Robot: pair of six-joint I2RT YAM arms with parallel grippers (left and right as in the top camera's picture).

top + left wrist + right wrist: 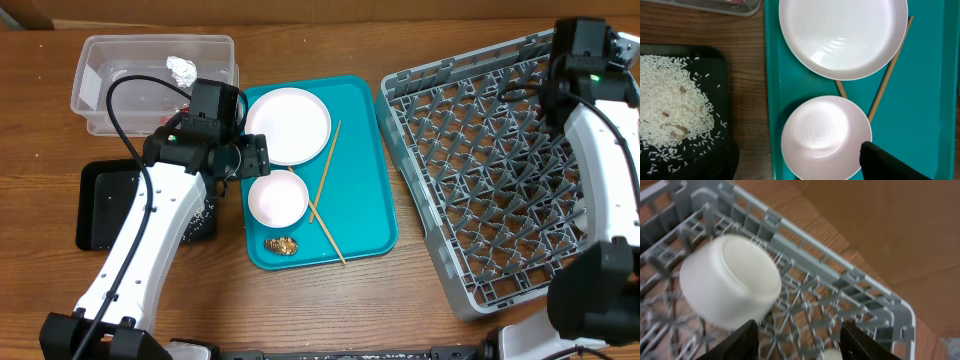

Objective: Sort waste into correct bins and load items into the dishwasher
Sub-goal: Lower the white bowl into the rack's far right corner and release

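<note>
A round white plate (pixel 288 124) and a white bowl (pixel 278 199) sit on the teal tray, with thin wooden chopsticks (pixel 325 190) and a small brown food lump (pixel 281 245). My left gripper (pixel 250 160) is open well above the tray's left edge, near the bowl; the plate (pixel 842 35) lies beyond. Loose white rice (pixel 675 105) lies on the black tray (pixel 105 205). A crumpled tissue ball (pixel 182 70) is in the clear tub (pixel 100 60). My right gripper (pixel 800 340) is open over the grey rack (pixel 480 160); a small white cup (pixel 730 282) lies blurred on its side there.
The teal tray (pixel 365 170) sits between the black tray and the rack. A bit of red (pixel 735 2) shows inside the tub's edge in the left wrist view. The rack's far rim (pixel 840 275) borders bare wooden table. My left arm covers part of the black tray.
</note>
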